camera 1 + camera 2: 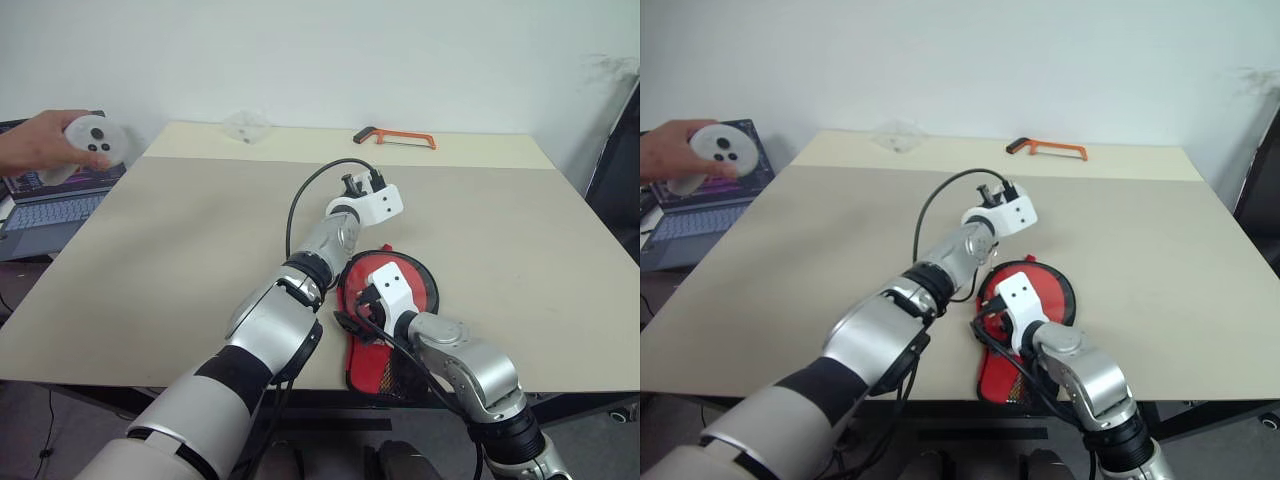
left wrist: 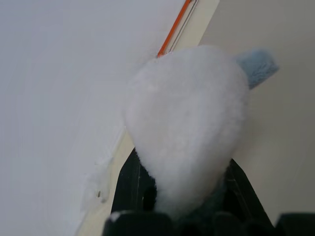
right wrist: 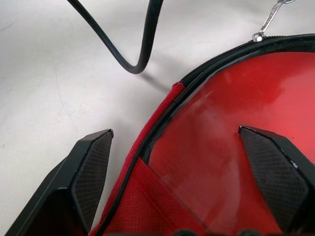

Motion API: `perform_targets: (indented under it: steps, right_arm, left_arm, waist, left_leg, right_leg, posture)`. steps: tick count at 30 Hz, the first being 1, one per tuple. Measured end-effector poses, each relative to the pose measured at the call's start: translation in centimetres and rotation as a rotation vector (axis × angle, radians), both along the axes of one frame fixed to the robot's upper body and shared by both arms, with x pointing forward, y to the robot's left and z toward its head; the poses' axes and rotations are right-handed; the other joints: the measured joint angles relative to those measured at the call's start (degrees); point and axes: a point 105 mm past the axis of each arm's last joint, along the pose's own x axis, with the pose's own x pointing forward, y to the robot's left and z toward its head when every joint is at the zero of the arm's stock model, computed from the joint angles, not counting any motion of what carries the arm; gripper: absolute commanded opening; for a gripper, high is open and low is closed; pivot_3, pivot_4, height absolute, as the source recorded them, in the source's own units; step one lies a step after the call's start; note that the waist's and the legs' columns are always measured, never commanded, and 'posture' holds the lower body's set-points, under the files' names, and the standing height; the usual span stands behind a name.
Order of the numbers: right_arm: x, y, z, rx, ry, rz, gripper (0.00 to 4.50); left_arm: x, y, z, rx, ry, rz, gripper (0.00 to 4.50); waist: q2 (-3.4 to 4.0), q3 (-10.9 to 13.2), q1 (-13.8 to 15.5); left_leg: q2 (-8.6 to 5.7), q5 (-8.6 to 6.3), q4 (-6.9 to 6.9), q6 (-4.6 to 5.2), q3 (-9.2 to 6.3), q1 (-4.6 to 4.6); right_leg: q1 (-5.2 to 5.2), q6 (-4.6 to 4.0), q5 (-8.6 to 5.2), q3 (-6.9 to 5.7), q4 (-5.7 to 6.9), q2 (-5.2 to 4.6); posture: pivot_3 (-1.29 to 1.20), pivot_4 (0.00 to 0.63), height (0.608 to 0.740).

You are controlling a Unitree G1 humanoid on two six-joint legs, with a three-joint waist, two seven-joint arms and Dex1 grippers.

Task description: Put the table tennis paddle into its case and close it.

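At 6 o'clock on the beige table, near its front edge, lies the soft red-and-black zip case, its flap open along the zipper. The rigid red rubber paddle face shows glossy inside the open edge, so the paddle looks already seated; its handle I can't make out.

Right gripper hangs over the case's round end, jaws spread wide, one finger over bare table, the other over the red face, holding nothing. A black cable loops across the table just beyond it.

Left gripper sits at 12 o'clock from the case, raised and pointing away, jaws narrow and pinched on the pale plush ball with a bluish tuft. A metal clip and chain run off the zipper line toward it, so the ball likely works as the zip pull.

Judgement: closing step just starting. To do it well:
- right gripper presses the case flat as an anchor
- pull the ball along the zipper curve, not straight up
- keep the flap edge aligned, or the teeth may snag

Farther out: orange-handled hacksaw at 1 o'clock, clear crumpled plastic at 11, a person's hand holding a white controller above a laptop at 10.
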Motion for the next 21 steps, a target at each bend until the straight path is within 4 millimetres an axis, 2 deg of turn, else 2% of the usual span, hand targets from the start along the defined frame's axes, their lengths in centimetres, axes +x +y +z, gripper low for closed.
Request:
perform_targets:
  steps: [12,21]
  right_arm:
    - [-0.5,0.2,0.1,0.019,0.004,-0.019,4.5]
    - [-1.2,0.3,0.1,0.04,0.013,-0.033,4.5]
  left_arm:
    - [-1.8,-4.9,0.0,0.146,-0.087,-0.176,0.55]
    - [-3.4,-7.7,0.2,0.196,-0.174,-0.292,0.54]
  waist:
    - [0.0,0.0,0.04]
    - [0.0,0.0,0.38]
  left_leg:
    - [-0.01,0.0,-0.45,0.0,0.03,-0.04]
    - [-0.02,-0.02,-0.5,-0.03,0.05,-0.08]
  right_leg:
    - [0.01,0.01,0.02,-0.01,-0.52,-0.02]
    - [0.01,0.01,0.02,-0.02,-0.64,-0.05]
  posture:
    - [0.0,0.15,0.74]
    - [0.0,0.15,0.74]
